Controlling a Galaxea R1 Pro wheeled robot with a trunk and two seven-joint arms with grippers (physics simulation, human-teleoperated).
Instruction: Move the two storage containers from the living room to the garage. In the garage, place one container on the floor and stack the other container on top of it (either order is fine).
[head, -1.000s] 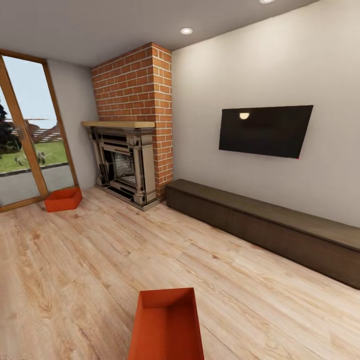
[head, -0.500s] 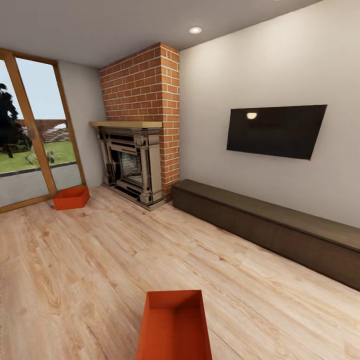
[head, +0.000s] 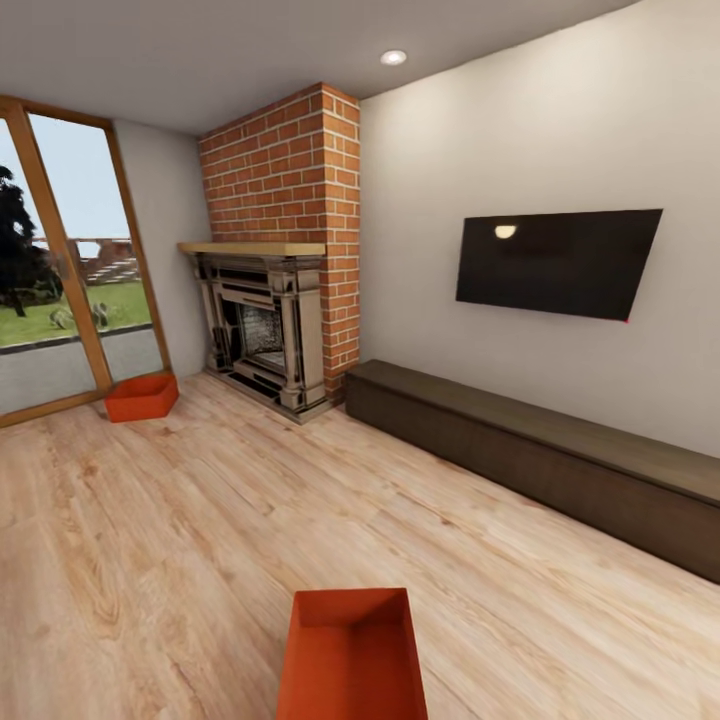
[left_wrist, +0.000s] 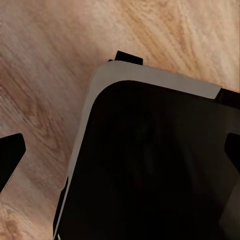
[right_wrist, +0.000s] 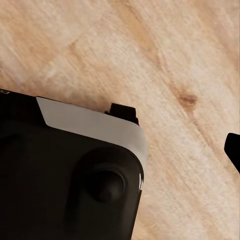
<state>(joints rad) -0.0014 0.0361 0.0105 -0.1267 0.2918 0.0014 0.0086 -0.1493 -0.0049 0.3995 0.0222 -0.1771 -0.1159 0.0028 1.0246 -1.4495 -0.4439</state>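
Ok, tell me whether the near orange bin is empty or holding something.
Empty, as far as visible. The near bin sits upright on the wood floor, showing only bare orange inner walls and bottom.

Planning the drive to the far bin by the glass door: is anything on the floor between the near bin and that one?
Nothing visible does. Bare wood plank floor runs from the near storage container to the far storage container beside the glass door. The fireplace and low cabinet stand off to the side.

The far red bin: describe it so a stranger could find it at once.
Find the brick fireplace in the corner, then the tall glass door beside it. The far red bin sits on the wood floor between them; the other bin lies mid-room, much closer.
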